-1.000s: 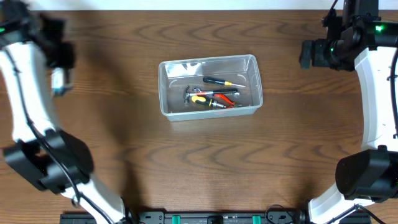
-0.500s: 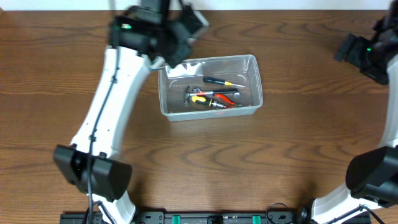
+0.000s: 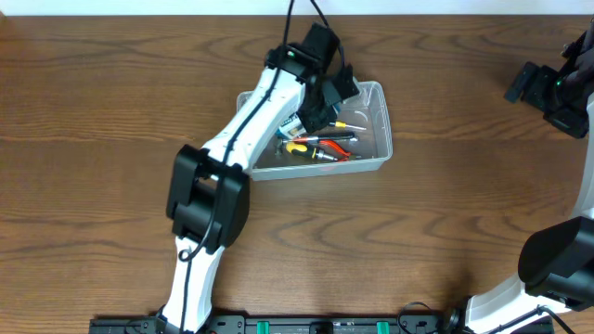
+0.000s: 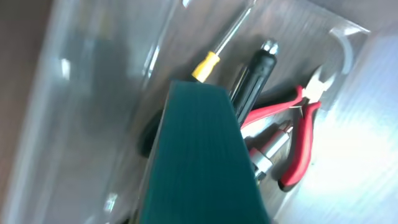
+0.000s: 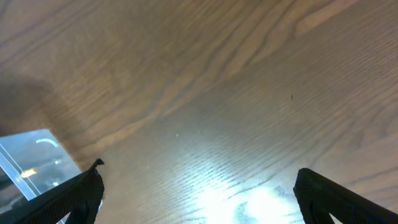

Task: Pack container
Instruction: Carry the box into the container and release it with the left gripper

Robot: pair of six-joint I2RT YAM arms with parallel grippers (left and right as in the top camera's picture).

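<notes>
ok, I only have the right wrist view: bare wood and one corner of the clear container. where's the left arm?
Observer: Left tool is over the container, gripping a small box.
Operator: what's already inside?
Observer: A screwdriver with a yellow collar and red-handled pliers, lying on the bottom.
Operator: is my right side in the way?
Observer: No. Right tool is near the right edge of the table, apart from the container.
</notes>
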